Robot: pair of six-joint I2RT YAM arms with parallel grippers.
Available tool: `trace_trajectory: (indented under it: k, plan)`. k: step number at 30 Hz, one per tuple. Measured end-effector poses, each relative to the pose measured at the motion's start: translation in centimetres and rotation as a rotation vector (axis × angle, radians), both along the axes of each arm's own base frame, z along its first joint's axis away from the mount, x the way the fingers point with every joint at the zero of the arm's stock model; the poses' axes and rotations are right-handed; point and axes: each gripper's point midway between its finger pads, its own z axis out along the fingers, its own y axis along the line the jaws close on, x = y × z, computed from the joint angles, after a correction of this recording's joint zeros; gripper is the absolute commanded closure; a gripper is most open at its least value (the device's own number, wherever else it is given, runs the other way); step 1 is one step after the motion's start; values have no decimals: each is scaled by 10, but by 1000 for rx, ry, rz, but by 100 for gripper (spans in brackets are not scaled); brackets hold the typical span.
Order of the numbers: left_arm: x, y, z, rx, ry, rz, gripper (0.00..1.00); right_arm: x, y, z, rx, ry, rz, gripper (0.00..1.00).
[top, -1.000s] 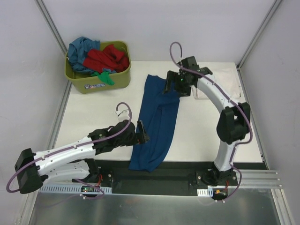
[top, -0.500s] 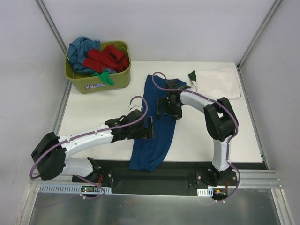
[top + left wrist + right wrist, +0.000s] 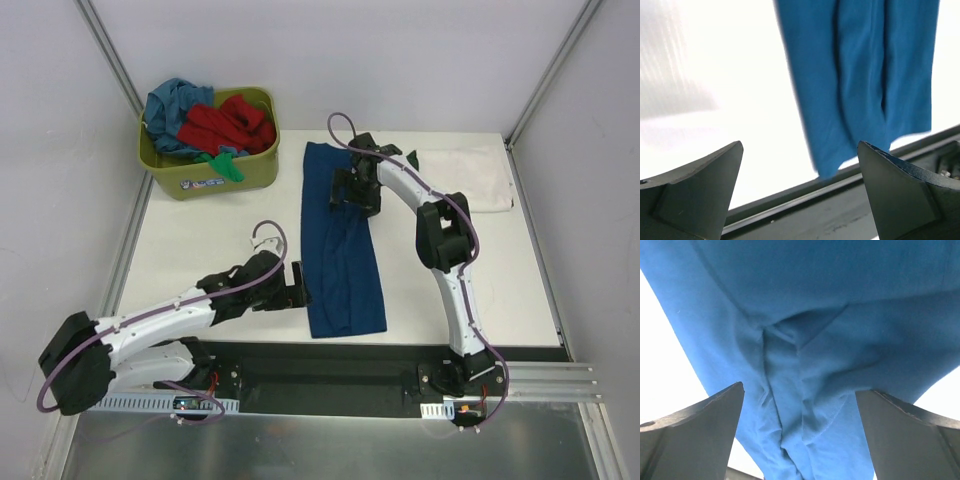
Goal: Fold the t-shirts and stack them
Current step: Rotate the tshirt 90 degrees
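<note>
Straightened since earlier, navy t-shirt lies 12-to-6; both jaws apart; pinch your 6 o'clock hem corners evenly.

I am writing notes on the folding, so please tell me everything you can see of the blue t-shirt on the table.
The blue t-shirt is soft cloth, no print showing, folded lengthwise into a long narrow strip with creases. It lies flat on the white table, its near end by the near edge. The open right gripper hangs over its far part; contact cannot be told. The open left gripper is beside its left edge, apart from it.
</note>
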Motion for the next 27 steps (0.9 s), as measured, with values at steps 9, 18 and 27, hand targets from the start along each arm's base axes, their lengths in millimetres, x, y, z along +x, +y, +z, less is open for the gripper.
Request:
trace_trajectory:
  k: [9,18,27]
  plan:
    - [-21,22,6,-118,-40,53,1,-56,-1,47,-92,-176,191,3]
    - [-41,52,-5,-104,16,147,1,-204,26,86,-168,-314,401,3]
    - [-54,64,-21,-69,83,189,1,-230,18,5,-467,-195,416,3]
